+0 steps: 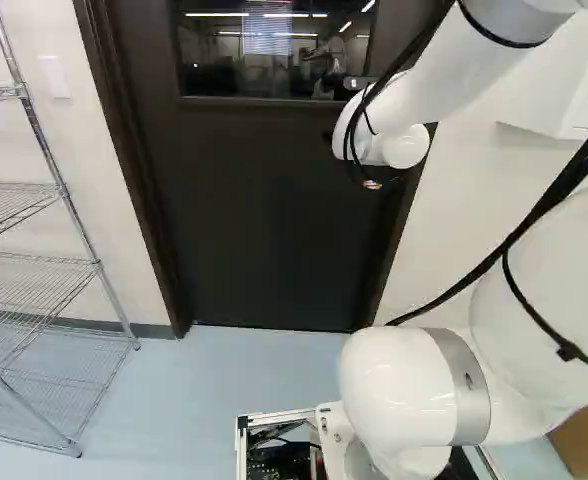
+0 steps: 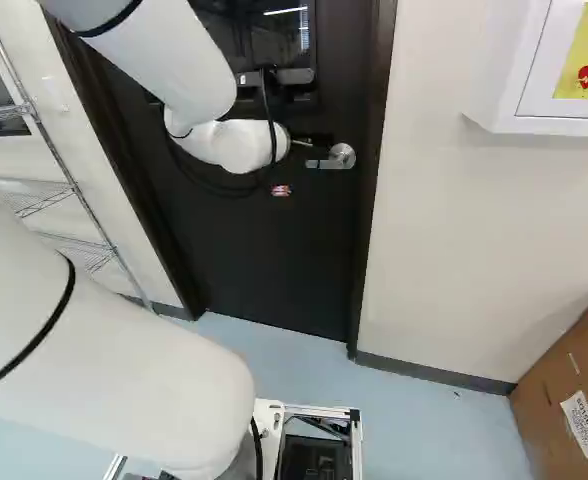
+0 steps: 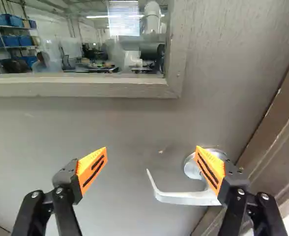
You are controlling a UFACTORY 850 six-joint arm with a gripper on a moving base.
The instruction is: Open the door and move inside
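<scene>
Gripper [image 2: 320,139] open wide, holding nothing; contact with the handle [image 2: 342,156] is unclear. The handle shows in the right base view, not the left.

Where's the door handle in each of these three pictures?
Left base view: not visible; the arm hides part of the door.
Right base view: the handle, upper part, right of the middle.
Wrist view: ahead of the gripper, partly behind one finger.
Shared landmark: the door's window.
</scene>
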